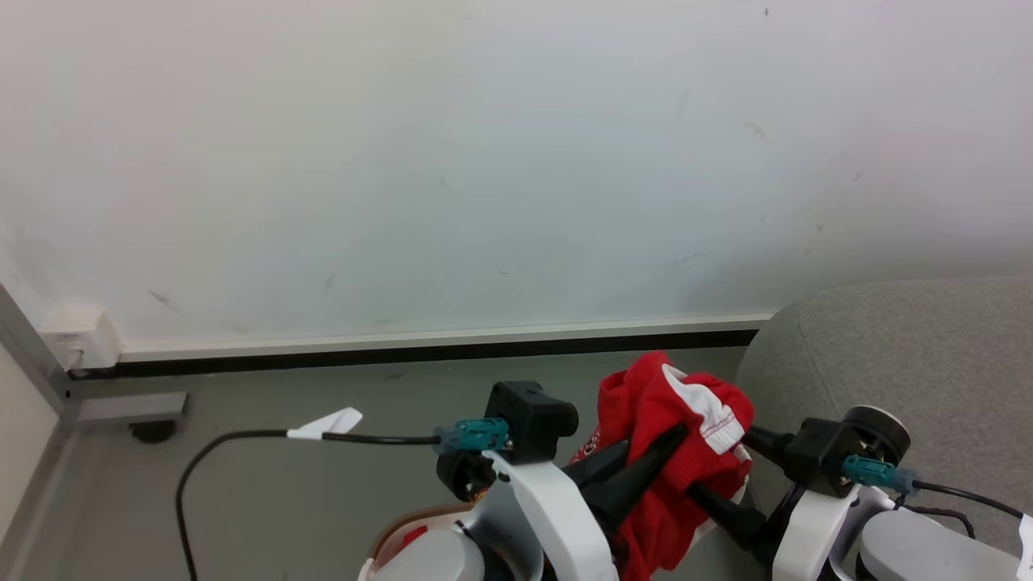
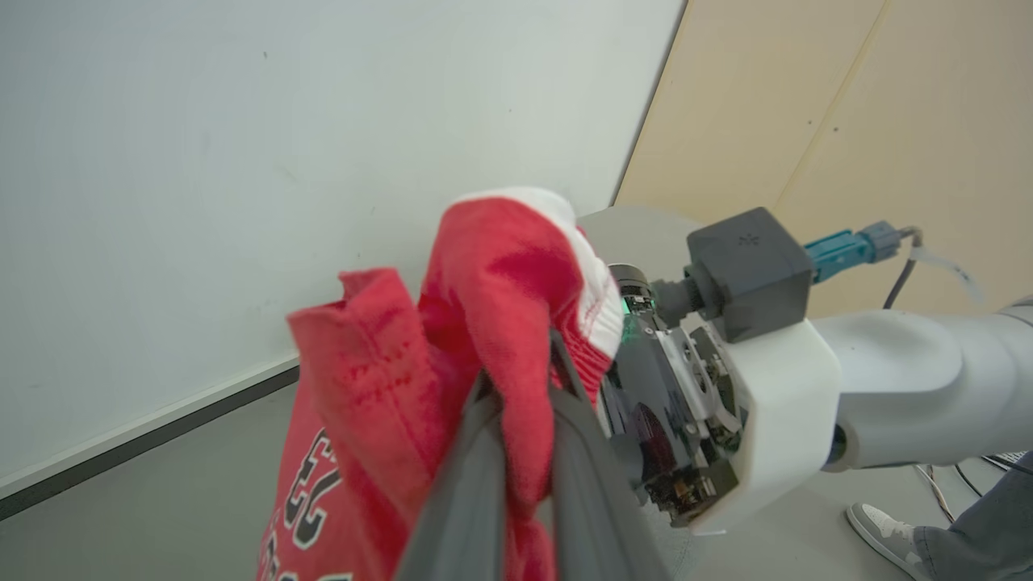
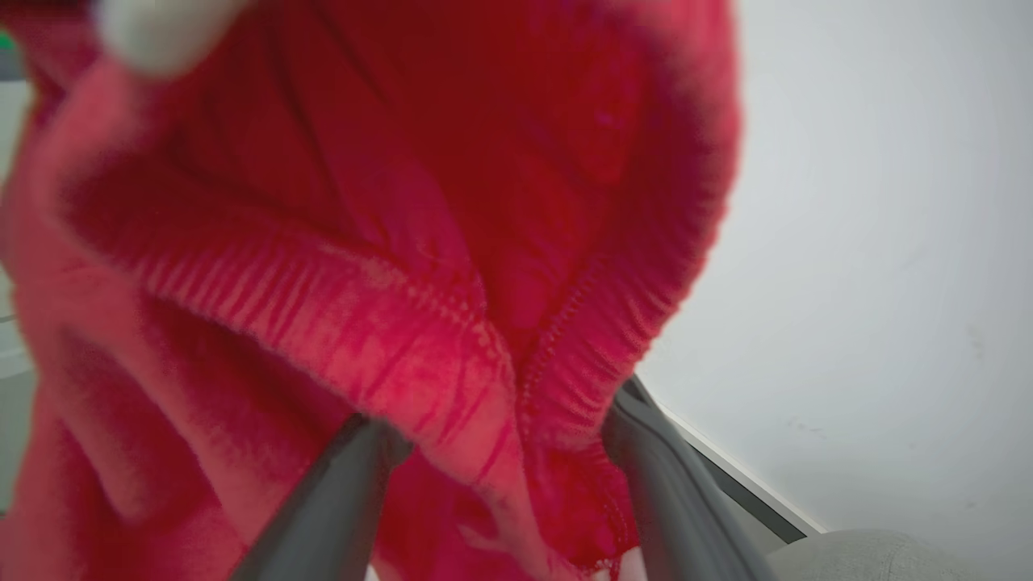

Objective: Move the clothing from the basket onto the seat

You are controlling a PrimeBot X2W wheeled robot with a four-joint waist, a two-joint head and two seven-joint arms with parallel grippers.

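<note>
Hanging limp and light clear of the cream brown-rimmed plastic basket point(image 1: 394, 526), near the large grey fabric sofa point(image 1: 896, 347), the soft red white-trimmed garment point(image 1: 662, 403) is dangling from the clamped left tool point(image 2: 523, 402) while the right tool point(image 3: 500, 428) is gaping wide around its ribbed hem point(image 3: 452, 323), probably the firmest hold.

Ahead of me a plain white wall point(image 1: 484, 161) takes up the upper part of my head view, with a few faint grey scuffs on it. Along its foot runs a white skirting strip point(image 1: 444, 331) over a dark line, then flat grey floor point(image 1: 323, 500). At lower left a small white box point(image 1: 81, 335) sits beside a grey metal post point(image 1: 28, 347). The grey fabric seat point(image 1: 928, 355) curves in at lower right. In my left wrist view a beige panelled wall point(image 2: 888, 121) stands at upper right. The light is soft and even.
</note>
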